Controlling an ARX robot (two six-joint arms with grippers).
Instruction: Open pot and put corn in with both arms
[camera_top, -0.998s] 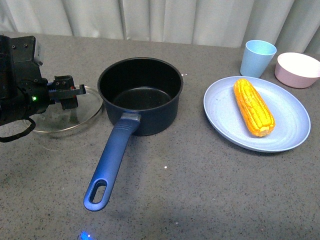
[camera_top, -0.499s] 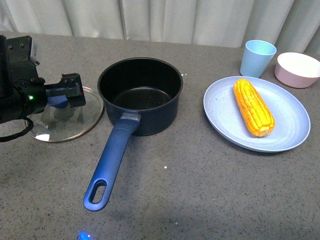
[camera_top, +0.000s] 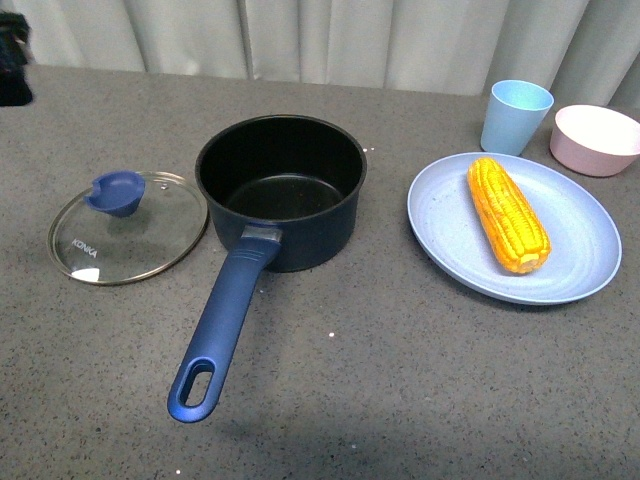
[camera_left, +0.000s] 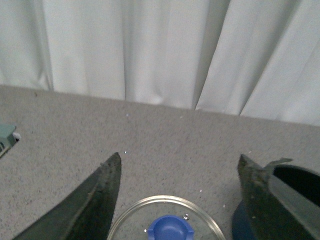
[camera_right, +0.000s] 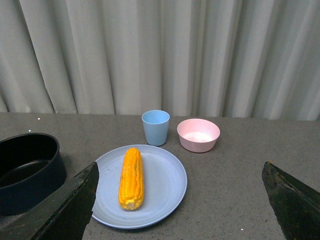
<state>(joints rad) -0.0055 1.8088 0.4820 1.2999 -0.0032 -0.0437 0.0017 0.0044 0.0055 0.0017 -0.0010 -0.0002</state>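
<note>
even soft light, faint shadows, sharp

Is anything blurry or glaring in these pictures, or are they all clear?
Front view: soft even light, faint shadows, a slight sheen on the glass lid. Left wrist view: the left gripper looms dark and blurred near the lens. Right wrist view: the right gripper is blurred too, the corn sharp.

The pot (camera_top: 281, 190) lies uncovered — cup (camera_top: 515, 115) and bowl (camera_top: 594, 138) stand behind the corn (camera_top: 508, 213).
</note>
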